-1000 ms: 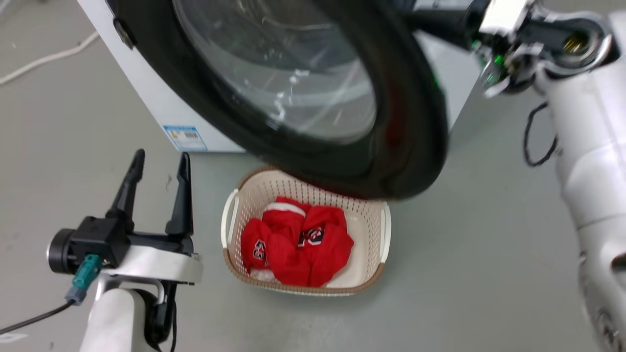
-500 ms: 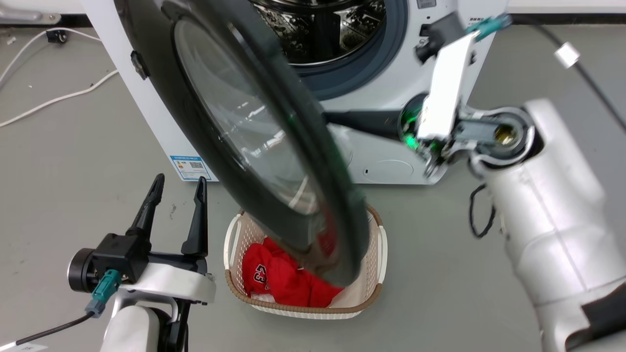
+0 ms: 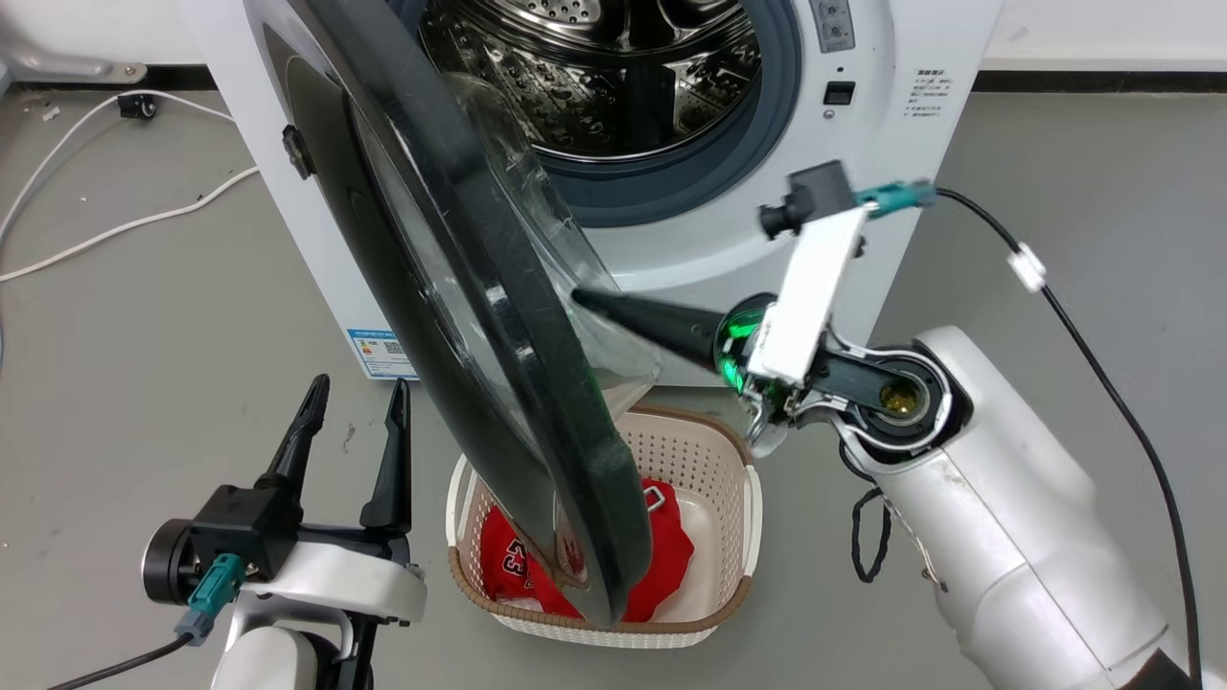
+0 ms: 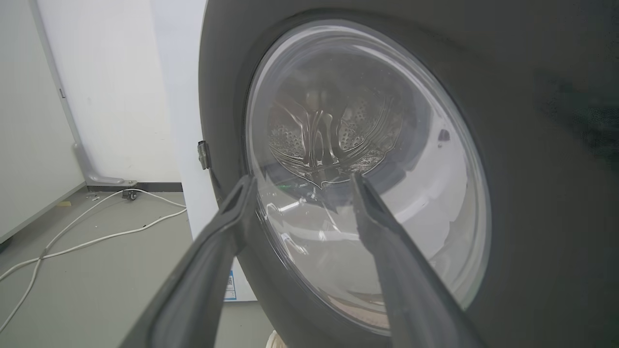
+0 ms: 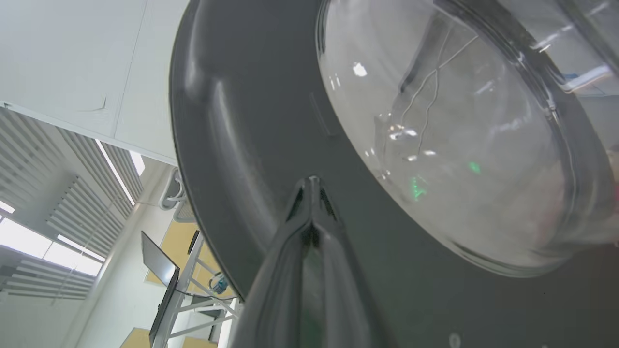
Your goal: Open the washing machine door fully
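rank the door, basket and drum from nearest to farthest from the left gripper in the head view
From the left gripper:
1. door, just to its right.
2. basket, on the floor to its right, under the door's lower edge.
3. drum, farthest, inside the machine beyond the door.

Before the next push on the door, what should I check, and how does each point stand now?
1. The door fully open: not ok; it stands part-way out from the machine.
2. The right gripper on the door: ok; fingers shut, tip against its inner face.
3. The left gripper out of the swing: probably not ok; its open fingers point at the outer face.
4. The door clears the basket: cannot tell; its lower edge hangs over the basket.
5. The cable out of the way: ok; it lies on the floor left of the machine.
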